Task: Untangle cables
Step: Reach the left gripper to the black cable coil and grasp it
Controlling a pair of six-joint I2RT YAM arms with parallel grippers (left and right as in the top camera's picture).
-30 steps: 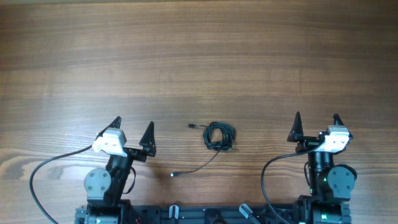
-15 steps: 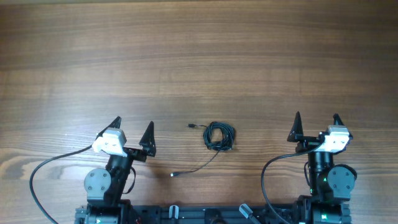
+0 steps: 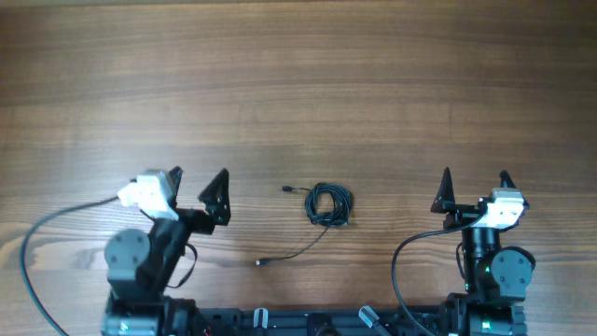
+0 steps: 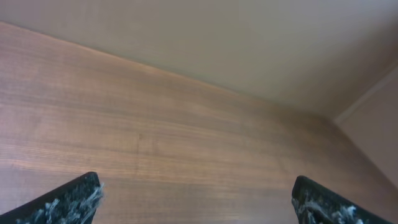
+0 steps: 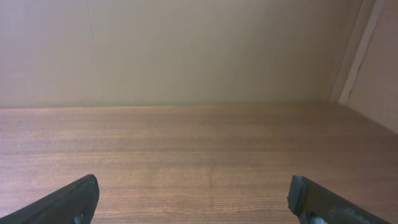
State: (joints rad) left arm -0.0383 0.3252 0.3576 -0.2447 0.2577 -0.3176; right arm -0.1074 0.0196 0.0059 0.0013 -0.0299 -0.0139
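The cables (image 3: 329, 203) lie in a small black coiled bundle on the wooden table (image 3: 298, 84), near the front middle. One thin end with a plug (image 3: 288, 189) sticks out to the left, and another strand trails down to a plug (image 3: 261, 262). My left gripper (image 3: 197, 182) is open, well left of the bundle. My right gripper (image 3: 475, 181) is open, well right of it. Both wrist views show only open fingertips over bare wood: the left gripper (image 4: 198, 196) and the right gripper (image 5: 194, 198). The cables are out of view there.
The arm bases and their thicker black cables (image 3: 42, 271) sit along the front edge. A beige wall (image 5: 186, 50) rises behind the table's far edge.
My left arm has risen a little, its gripper turning slightly. The right arm and the cables have not moved.
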